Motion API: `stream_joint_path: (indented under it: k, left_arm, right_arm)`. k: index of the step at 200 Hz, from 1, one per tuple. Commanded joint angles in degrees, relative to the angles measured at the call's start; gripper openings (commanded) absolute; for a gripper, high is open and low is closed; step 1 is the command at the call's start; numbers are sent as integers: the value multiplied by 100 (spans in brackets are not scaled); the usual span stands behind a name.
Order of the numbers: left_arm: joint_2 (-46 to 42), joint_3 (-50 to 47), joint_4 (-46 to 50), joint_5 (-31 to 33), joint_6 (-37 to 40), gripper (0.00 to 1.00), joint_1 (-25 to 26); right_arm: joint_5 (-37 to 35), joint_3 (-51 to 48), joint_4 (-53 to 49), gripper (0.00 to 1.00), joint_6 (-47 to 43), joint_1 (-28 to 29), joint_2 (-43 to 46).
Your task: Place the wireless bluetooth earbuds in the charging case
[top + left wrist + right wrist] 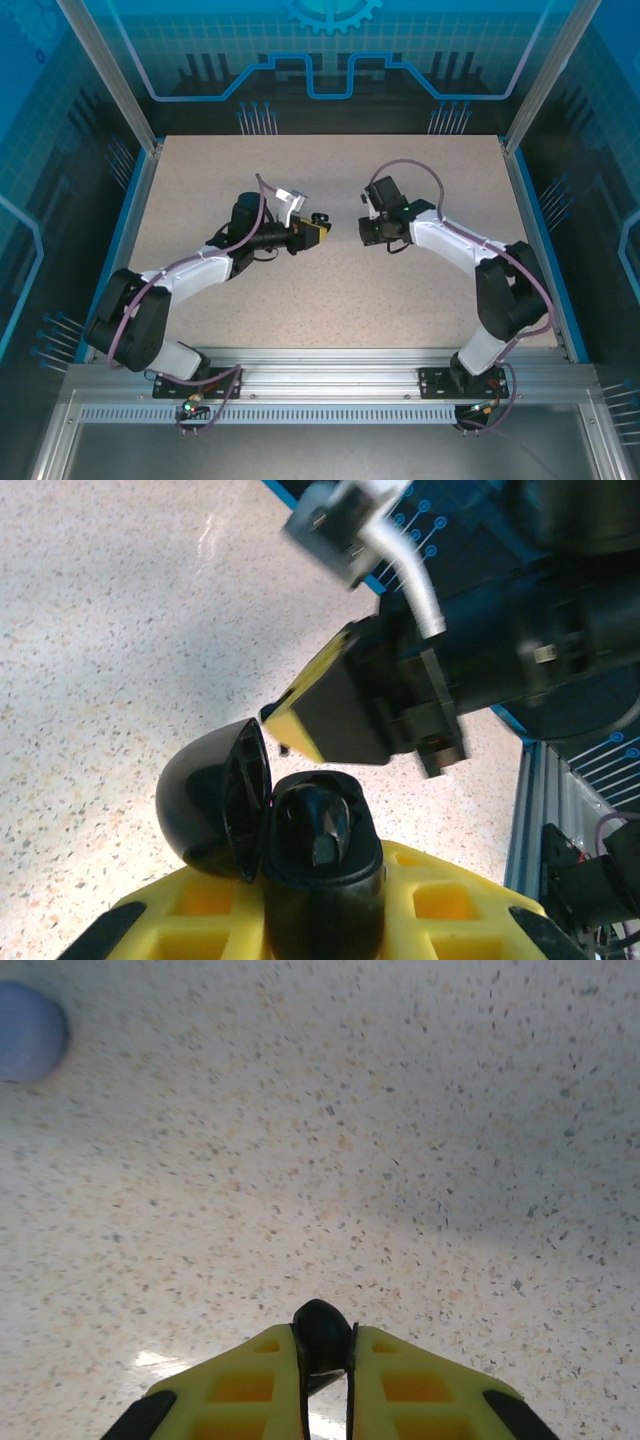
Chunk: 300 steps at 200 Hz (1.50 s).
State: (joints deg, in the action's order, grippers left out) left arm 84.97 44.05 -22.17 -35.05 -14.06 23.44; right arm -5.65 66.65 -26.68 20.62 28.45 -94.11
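My left gripper (pixel 318 905) is shut on the charging case (pixel 325 875), a small black case held upright between yellow fingers (pixel 440 895). Its lid (pixel 210 798) is swung open to the left. One of the earbuds (pixel 328 830) sits in the case's well. My right gripper (pixel 326 1352) is shut on the other black earbud (pixel 322 1332), which pokes out past its yellow fingertips. In the left wrist view the right gripper (pixel 300 725) hangs just above and behind the open case. In the top view the left gripper (pixel 318 228) and the right gripper (pixel 366 230) face each other above mid-table.
The speckled beige table (pixel 330 300) runs under both arms, with blue-edged walls on both sides and an aluminium rail (pixel 330 365) at the near edge. A blurred blue round shape (pixel 25 1030) sits at the top left of the right wrist view.
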Motion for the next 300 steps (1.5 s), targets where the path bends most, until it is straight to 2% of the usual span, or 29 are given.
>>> stream_joint_path:
  k: [1,76,192,300]
  left_arm:
    - [218,-64,-340,147,-236,0,71]
    - [653,50,-941,-95,-561,0,248]
    - [557,498,-1215,-1577,-431,0,362]
    - [382,638,-1311,-1819,-466,0,367]
  right_arm:
    - [260,-121,215,15,-119,-41,404]
    - [681,-32,268,16,-485,154,1285]
    - [1487,6,600,18,-1033,409,2144]
    - [1580,115,480,18,-1180,537,2222]
